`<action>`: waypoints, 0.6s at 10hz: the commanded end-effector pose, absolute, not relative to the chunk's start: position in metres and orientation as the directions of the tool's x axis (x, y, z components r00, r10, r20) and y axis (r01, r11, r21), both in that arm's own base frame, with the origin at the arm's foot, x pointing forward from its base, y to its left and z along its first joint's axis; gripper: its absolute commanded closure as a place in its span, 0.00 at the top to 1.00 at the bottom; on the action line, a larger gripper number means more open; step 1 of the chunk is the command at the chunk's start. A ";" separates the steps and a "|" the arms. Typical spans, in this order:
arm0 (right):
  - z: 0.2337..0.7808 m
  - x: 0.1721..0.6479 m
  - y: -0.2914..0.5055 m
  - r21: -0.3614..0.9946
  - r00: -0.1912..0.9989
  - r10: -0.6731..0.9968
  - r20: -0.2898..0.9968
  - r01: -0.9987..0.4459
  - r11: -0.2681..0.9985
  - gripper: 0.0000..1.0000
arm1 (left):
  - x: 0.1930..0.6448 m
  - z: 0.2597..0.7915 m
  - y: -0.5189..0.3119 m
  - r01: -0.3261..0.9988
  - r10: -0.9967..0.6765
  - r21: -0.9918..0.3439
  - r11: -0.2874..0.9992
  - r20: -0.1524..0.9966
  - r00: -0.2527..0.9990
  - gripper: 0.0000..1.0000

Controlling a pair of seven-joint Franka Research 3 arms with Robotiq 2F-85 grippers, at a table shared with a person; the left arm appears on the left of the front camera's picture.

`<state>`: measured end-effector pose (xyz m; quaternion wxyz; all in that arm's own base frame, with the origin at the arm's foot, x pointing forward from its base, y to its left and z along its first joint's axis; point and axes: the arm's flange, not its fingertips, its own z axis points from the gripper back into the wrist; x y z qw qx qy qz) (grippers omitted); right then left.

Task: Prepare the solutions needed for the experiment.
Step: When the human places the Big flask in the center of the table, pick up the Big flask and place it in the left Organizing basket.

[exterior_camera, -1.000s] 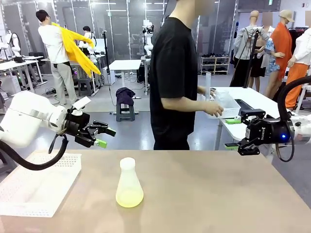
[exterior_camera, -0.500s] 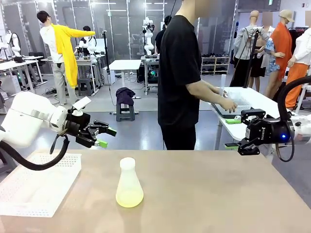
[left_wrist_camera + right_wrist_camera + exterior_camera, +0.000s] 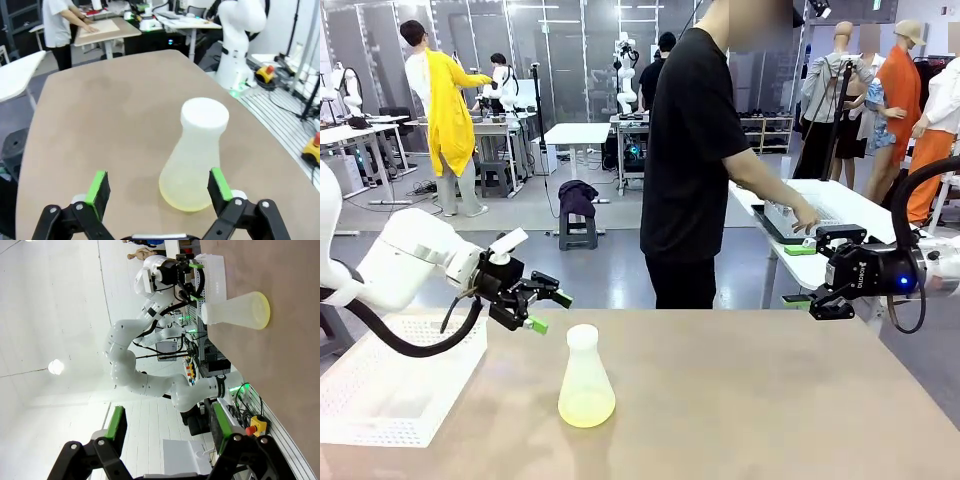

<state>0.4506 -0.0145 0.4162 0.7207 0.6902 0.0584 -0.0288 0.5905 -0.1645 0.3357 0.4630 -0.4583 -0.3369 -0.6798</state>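
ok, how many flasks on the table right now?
1. A capped conical flask stands upright near the table's middle, with a shallow layer of pale yellow solution, just ahead of the open left gripper. Nothing seems to hide another.

- The solutions (image 3: 586, 408) are lying as a shallow, pale yellow, clear layer in an upright capped flask (image 3: 585, 375), just ahead of the open left gripper (image 3: 542, 310), untouched.
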 end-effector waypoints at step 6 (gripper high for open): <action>0.417 0.450 -0.014 0.992 0.992 0.044 -0.122 0.120 0.041 0.84 | 0.591 0.324 -0.194 0.845 -0.271 0.032 -0.534 0.940 -0.207 1.00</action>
